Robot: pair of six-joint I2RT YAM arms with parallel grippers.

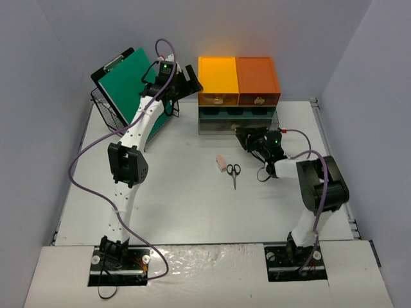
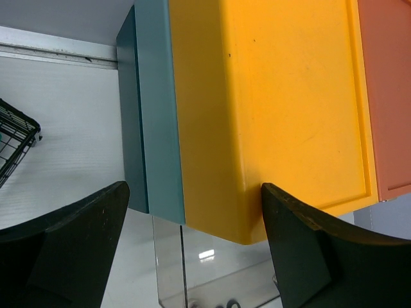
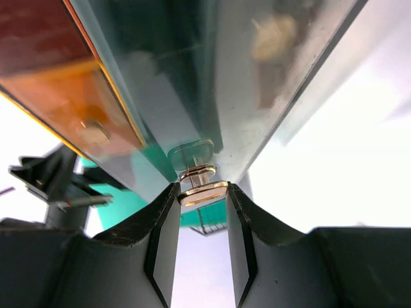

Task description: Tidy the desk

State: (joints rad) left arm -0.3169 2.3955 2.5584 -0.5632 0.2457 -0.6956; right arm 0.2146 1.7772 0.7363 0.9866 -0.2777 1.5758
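The white table (image 1: 186, 205) is matte and walled on three sides. At 12 o'clock, against the far wall, stands a stack of drawers (image 1: 237, 80), yellow and orange boxes over a teal and a clear tier. A black wire basket (image 1: 108, 109) sits at 10 o'clock. Just right of centre lie black-handled scissors (image 1: 234, 172), with a small pink eraser (image 1: 221, 162) just beside them at their 10 o'clock.
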